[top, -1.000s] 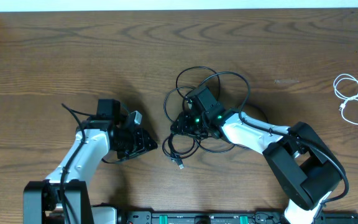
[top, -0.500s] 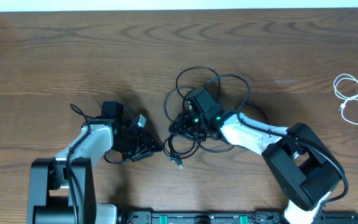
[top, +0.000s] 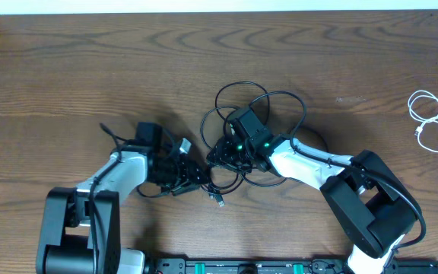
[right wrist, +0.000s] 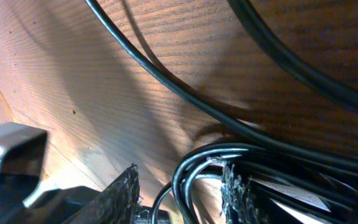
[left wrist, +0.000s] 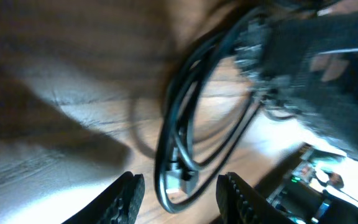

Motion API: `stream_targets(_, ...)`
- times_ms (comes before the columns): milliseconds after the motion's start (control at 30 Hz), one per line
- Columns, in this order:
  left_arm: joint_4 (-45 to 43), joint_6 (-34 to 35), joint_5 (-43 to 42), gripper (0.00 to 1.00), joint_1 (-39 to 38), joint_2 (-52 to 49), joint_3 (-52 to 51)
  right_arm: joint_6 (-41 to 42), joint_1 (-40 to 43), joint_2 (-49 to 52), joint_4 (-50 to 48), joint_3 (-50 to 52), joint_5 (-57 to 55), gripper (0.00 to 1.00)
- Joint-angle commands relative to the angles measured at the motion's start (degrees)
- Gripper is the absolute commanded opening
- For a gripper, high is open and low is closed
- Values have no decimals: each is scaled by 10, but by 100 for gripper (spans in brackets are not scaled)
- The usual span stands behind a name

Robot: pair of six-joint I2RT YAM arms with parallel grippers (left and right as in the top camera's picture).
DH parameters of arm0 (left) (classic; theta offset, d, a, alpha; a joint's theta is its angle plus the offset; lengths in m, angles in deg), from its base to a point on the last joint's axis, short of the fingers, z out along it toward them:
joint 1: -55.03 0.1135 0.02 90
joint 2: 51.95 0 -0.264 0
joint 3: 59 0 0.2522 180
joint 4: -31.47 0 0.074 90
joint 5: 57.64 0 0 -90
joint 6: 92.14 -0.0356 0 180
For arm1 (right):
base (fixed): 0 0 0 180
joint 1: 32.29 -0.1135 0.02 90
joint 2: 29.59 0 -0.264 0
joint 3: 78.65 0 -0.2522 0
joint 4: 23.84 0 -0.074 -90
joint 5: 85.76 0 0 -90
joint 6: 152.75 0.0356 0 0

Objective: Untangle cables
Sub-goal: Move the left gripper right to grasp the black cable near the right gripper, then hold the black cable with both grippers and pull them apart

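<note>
A tangle of black cables (top: pixel 238 179) lies in loose loops at the table's centre, with a small plug (top: pixel 220 202) at its near edge. My left gripper (top: pixel 202 176) is at the tangle's left edge and open. In the left wrist view a blurred cable loop and plug (left wrist: pixel 179 177) sit between the fingers of the left gripper (left wrist: pixel 182 199) without being pinched. My right gripper (top: pixel 220 152) is low in the tangle. It (right wrist: pixel 179 193) stands open around a bundle of black cords (right wrist: pixel 194 171) that lies against one finger. A white cable (top: pixel 430 122) lies coiled far right.
The arms' bases and a black rail (top: pixel 280 266) run along the near edge. The table's far edge (top: pixel 219 11) meets a white surface. Bare wood (top: pixel 90 68) lies left of and behind the tangle.
My left arm has moved slightly right, from just left of the tangle up to its edge, so a loop now lies between its fingers. The right arm has barely moved.
</note>
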Motion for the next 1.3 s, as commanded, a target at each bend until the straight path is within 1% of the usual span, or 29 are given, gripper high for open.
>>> stream_targets(0,-5,47,73,39,-29,-13,-2,6,-3,7,5,3,-22,41)
stream_targets(33,-6,46,78,33,-34,-15,-2,6,-3,7,5,3,-22,41)
stream_targets(100,-7,40,83,10,-35,-16,-2,6,-3,7,5,3,-22,41)
stream_targets(133,-7,31,82,8,-35,-16,-2,3,-3,7,5,3,-19,41)
stream_targets(167,-7,20,82,8,-35,-16,-2,-6,-2,7,3,3,-12,38)
stream_targets(200,-8,-3,82,7,-34,-14,-2,-23,1,5,-2,3,3,32)
stream_targets(233,-9,-26,80,8,-33,-13,-2,-51,5,2,-10,2,25,31)
stream_targets(267,-9,-50,68,8,-33,-9,-2,-74,10,-2,-17,2,43,31)
stream_targets(333,-9,-95,28,8,-30,3,1,-106,21,-17,-16,1,61,37)
stream_targets(400,-9,-124,-7,7,-30,20,9,-132,31,-38,-11,1,74,43)
stream_targets(533,-10,-174,-16,7,-30,68,30,-135,46,-84,19,1,79,49)
stream_targets(633,-24,-210,17,8,-30,113,39,-91,46,-97,36,1,81,50)
stream_targets(700,-26,-218,42,7,-30,133,39,-65,44,-96,44,2,81,50)
stream_targets(800,-10,-228,46,8,-31,149,39,-36,37,-92,47,2,81,50)
stream_targets(867,1,-229,49,7,-31,149,39,-8,30,-90,56,2,80,45)
stream_targets(933,2,-229,58,7,-31,146,38,26,22,-88,66,2,67,45)
stream_targets(967,2,-229,60,7,-31,145,38,47,15,-88,69,2,56,45)
stream_targets(1033,2,-229,59,8,-31,144,38,79,4,-88,69,2,31,50)
stream_targets(1133,2,-229,59,7,-31,143,38,125,-12,-88,62,2,-19,53)
stream_targets(1267,2,-229,59,7,-31,143,38,149,-24,-88,58,2,-76,53)
